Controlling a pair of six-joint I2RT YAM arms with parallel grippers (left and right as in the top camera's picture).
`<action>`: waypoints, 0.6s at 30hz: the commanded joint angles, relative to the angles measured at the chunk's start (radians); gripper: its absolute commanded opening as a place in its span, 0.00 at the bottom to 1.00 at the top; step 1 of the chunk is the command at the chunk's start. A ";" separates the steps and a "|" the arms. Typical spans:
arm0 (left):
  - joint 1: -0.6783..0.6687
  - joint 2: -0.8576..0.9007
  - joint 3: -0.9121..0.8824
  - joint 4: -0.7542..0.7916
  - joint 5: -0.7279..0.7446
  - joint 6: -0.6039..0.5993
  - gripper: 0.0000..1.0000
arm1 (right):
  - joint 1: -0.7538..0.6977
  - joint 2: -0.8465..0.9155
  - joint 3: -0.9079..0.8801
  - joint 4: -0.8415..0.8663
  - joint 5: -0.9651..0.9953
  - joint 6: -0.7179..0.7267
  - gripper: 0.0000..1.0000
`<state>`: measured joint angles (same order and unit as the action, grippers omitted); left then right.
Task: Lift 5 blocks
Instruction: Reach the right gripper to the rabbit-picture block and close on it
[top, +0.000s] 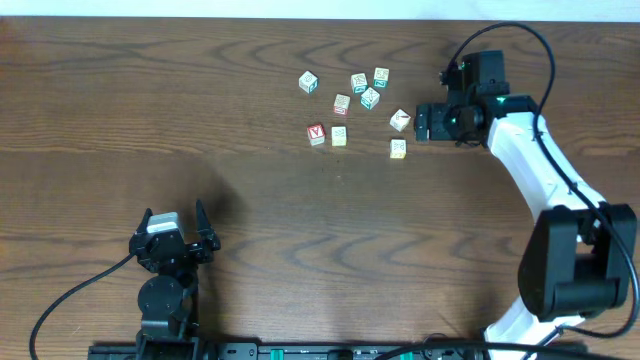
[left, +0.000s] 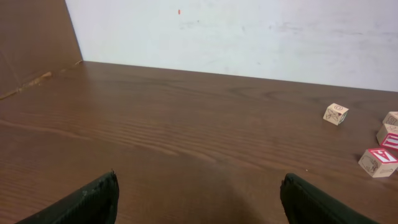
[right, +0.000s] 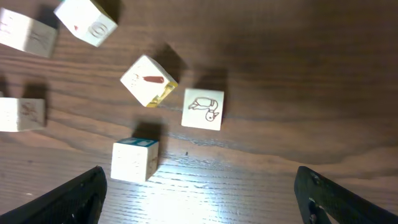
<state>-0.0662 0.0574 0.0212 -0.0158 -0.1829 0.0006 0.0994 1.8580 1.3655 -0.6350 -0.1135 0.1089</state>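
Nothing is off the table (top: 300, 250) at this moment. The blocks (top: 339, 136) sit in a loose scatter with a few teal-printed cubes (top: 370, 98) mixed in, each resting on the wood and none stacked or held. Judged from that, all five lifts look to be still ahead.

The right hand (top: 420, 123) is the one placed to start. Its fingers are spread wide with nothing between them, and the scatter begins just ahead of its fingertips. Nearest to it is a tilted block (top: 400, 120), turned corner-on to the fingers. The red V block (top: 316, 134) lies further ahead of this hand, on the far side of the group.

The left hand (top: 175, 215) is also wide open and empty. It is well apart from the work, and the blocks lie far ahead of it and off to its right.

The table is dark brown wood with strong grain, flat and matte, with a patch of glare below the right hand. Beyond the left hand, the table's far edge meets a plain pale wall (left: 249, 37). A brown panel (left: 31, 43) stands to that hand's left. Black cables (top: 60, 300) trail from both arms.
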 joint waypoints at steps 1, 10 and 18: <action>0.004 0.001 -0.016 -0.040 -0.011 0.006 0.84 | -0.006 0.032 0.022 0.005 0.031 0.018 0.91; 0.004 0.001 -0.016 -0.040 -0.011 0.006 0.83 | -0.006 0.092 0.029 0.061 0.061 0.018 0.88; 0.004 0.001 -0.016 -0.040 -0.011 0.006 0.83 | -0.007 0.170 0.077 0.100 0.061 0.018 0.82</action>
<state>-0.0662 0.0574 0.0212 -0.0154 -0.1825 0.0006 0.0994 1.9865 1.4044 -0.5362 -0.1127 0.1219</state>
